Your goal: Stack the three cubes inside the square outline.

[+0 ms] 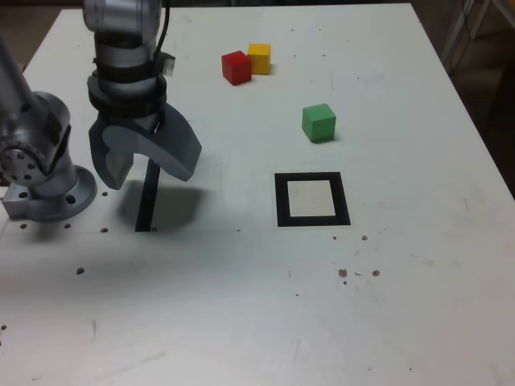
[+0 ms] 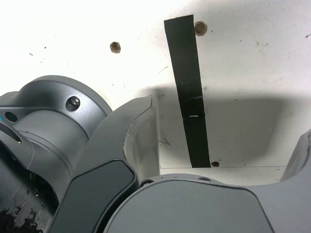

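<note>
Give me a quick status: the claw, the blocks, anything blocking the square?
Gripper open, empty, above black strip. Red block, yellow block and green block unstacked, outside square outline. Nothing blocking the square.

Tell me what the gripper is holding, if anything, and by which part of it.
Nothing is held: the gripper is open, with only the table and its black strip between its jaws.

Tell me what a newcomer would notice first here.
Probably the grey gripper, open above the black strip at the exterior view's left. Then the bold black square outline right of centre, with the green cube beyond it and the red and yellow cubes farther back.
</note>
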